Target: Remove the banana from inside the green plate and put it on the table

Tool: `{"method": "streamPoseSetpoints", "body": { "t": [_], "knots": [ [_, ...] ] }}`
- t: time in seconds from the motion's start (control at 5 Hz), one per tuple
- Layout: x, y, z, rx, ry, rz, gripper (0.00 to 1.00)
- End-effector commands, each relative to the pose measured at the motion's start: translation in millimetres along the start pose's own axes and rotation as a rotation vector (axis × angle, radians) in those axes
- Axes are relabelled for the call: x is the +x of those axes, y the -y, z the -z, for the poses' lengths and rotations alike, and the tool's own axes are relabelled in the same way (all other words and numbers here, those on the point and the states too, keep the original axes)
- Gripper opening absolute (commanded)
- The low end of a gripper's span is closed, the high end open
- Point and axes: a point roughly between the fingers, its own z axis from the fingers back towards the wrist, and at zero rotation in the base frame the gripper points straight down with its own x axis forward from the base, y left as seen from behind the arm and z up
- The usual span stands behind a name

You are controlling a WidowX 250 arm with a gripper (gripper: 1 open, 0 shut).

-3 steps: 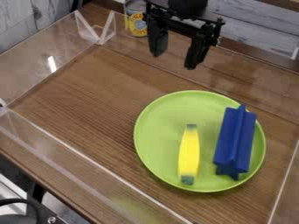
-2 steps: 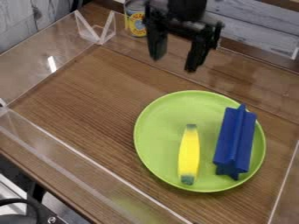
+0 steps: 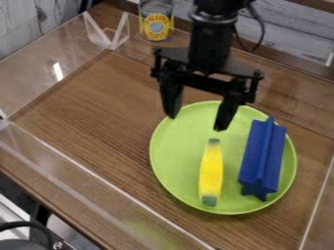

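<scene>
Currently, the black gripper [image 3: 200,109] is positioned over the far part of the green plate [image 3: 171,156], its two fingers spread wide apart with nothing between them; the banana [image 3: 210,174] lies inside the plate, left of the blue ridged block [image 3: 263,159] as the camera sees it; the banana is yellow, with greenish-dark tips (one tip points toward the near rim, the other toward the gripper); banana and block lie lengthwise beside each other, with a strip of green plate surface between them; the plate rests on the brown wood-grain table [image 3: 98,112]; a can [image 3: 155,20] with a yellow label stands at the far side, well apart from the plate; clear acrylic walls [image 3: 98,186] border the tabletop.
</scene>
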Motion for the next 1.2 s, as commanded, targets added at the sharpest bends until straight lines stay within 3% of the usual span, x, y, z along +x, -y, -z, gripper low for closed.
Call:
{"method": "streamPoseSetpoints", "body": {
  "t": [0.0, 0.6, 1.0],
  "knots": [
    [-5.8, 10.0, -0.1, -0.039, 0.067, -0.026, 1.00],
    [-10.7, 18.7, 39.7, -0.083, 0.099, -0.048, 1.00],
    [-8.5, 16.2, 50.8, -0.088, 0.100, -0.045, 1.00]
  ]
}}
